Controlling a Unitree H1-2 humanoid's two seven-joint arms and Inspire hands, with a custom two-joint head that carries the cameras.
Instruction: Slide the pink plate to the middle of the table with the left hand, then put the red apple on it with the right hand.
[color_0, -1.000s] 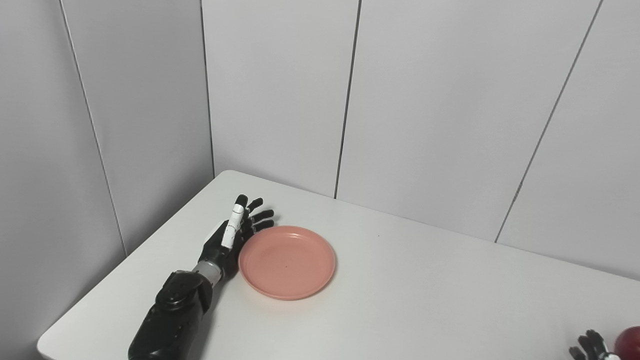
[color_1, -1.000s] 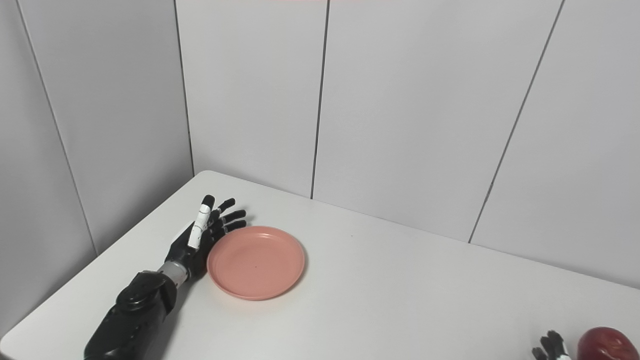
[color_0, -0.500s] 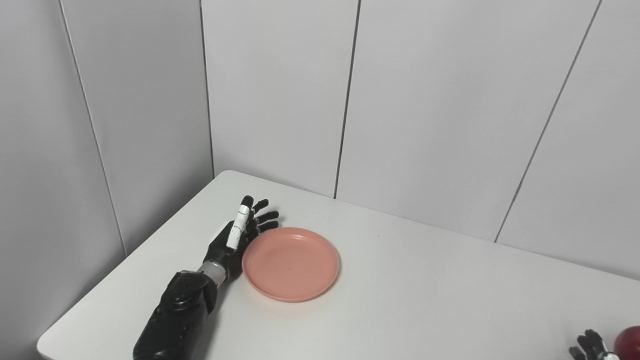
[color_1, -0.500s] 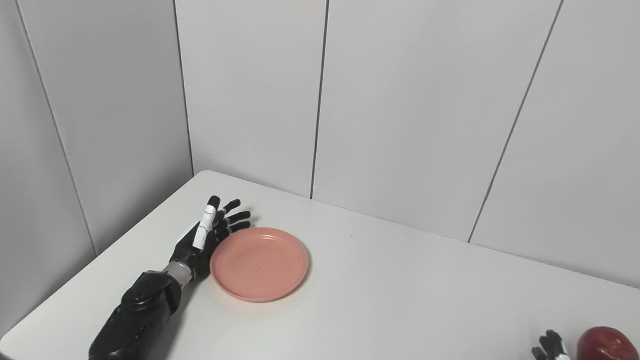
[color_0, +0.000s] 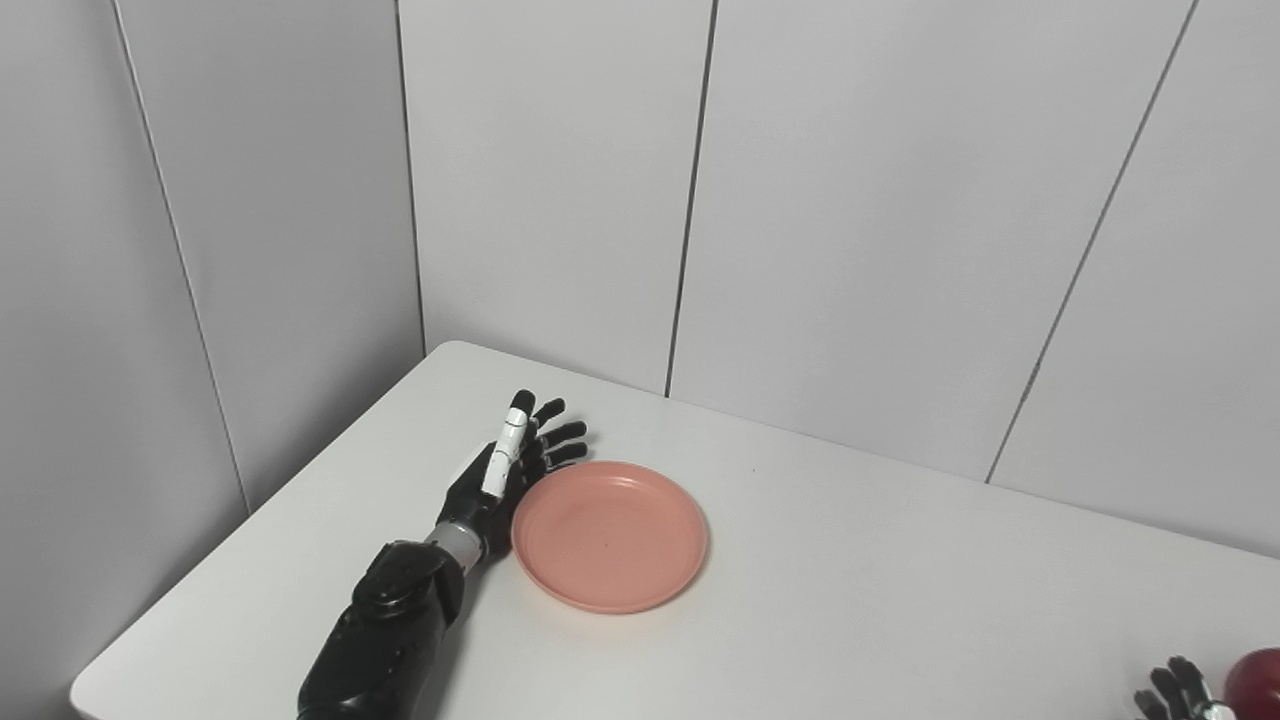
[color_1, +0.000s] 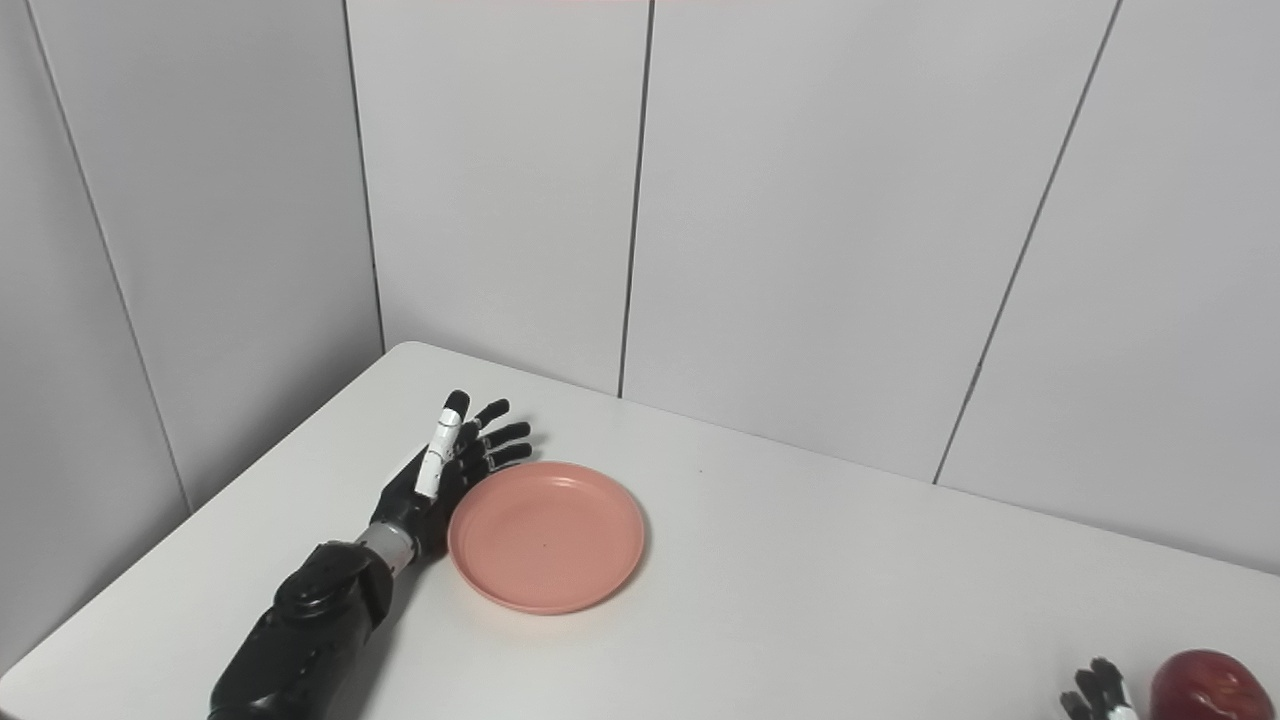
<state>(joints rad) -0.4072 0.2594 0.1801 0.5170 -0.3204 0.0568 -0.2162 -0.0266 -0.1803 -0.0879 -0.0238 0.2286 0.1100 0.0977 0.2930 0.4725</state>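
Left hand (color_0: 505, 470) edge-on against pink plate (color_0: 610, 535) rim, fingers spread, empty. Right hand (color_1: 1095, 692) beside red apple (color_1: 1205, 686), grip unclear.

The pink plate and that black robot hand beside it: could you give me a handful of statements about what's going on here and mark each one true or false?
1. The left hand is flat against the pink plate, fingers apart. True.
2. The red apple sits on the plate. False: it lies at the table's near right corner, and the plate holds nothing.
3. The right hand grips the apple. False: its fingertips show beside the apple, apart from it.
4. The plate lies left of the white table centre. True.
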